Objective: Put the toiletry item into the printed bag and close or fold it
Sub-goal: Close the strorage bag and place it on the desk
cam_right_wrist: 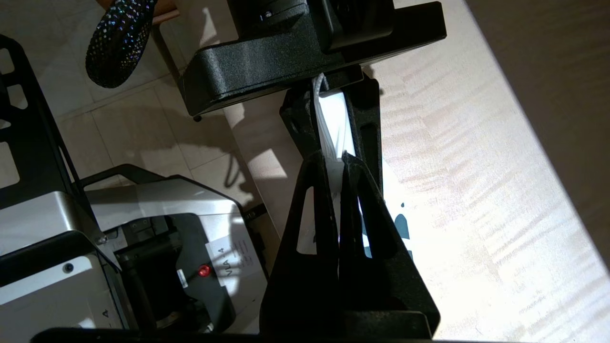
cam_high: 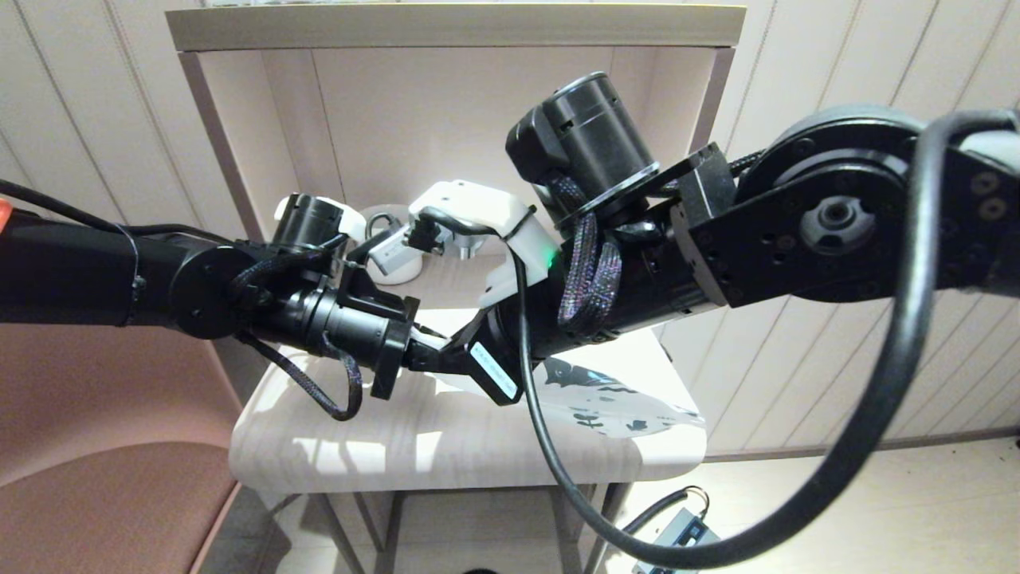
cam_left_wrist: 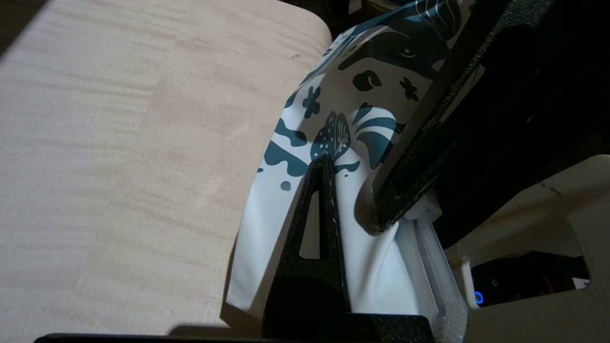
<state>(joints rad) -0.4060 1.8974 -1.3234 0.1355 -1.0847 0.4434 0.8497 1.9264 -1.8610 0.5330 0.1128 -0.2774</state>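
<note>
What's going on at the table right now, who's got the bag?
Both arms are working the printed bag above the pale wooden table. The left gripper and the right gripper meet tip to tip, each shut on the bag's plain white end. The leaf-printed end trails off toward the table's right edge. No toiletry item is visible, so whether it is already inside cannot be told. A white mug stands further back on the table.

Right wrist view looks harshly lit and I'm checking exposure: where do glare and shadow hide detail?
Right wrist view: sunlight washes out the table beside the right gripper. Left wrist view: the black body at one side is featureless, the printed bag half shaded. Head view: bright patches on the table front, arms near-silhouettes.
</note>
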